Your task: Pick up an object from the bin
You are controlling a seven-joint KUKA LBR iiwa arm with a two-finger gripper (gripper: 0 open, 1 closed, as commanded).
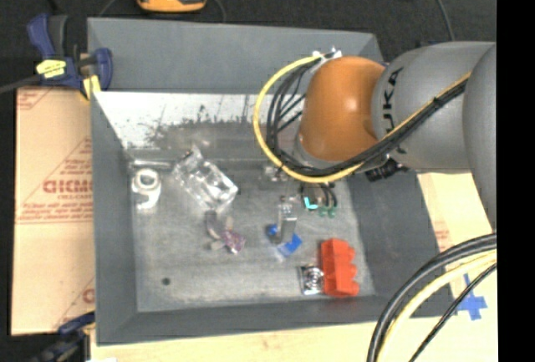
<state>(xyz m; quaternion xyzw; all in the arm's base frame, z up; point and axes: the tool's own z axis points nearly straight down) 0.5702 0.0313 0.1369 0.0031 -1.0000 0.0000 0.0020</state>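
Starting at the left of the bin, a white ring lies on the floor near the left wall. Just right of it sits a clear plastic piece, larger than the ring and crumpled-looking, close to it but apart. Below and right of that, toward the middle of the floor, lies a small purple thing, too small to tell its shape.

Further right, the gripper hangs down over the floor, right of centre. Whether it is open or closed cannot be told from this view. Just below its tip lies a small blue thing, the thing nearest to it; whether the 2 touch cannot be told either.

Right of the blue thing and nearer the front wall, a small silver thing lies against the left side of a red block, which sits in the front right part of the bin. Above these 2, just right of the gripper, a small teal thing shows at the lower edge of the wrist.

Over the right half of the bin sits the arm's orange cover, ringed by black and yellow cables, with the grey arm coming in from the right.
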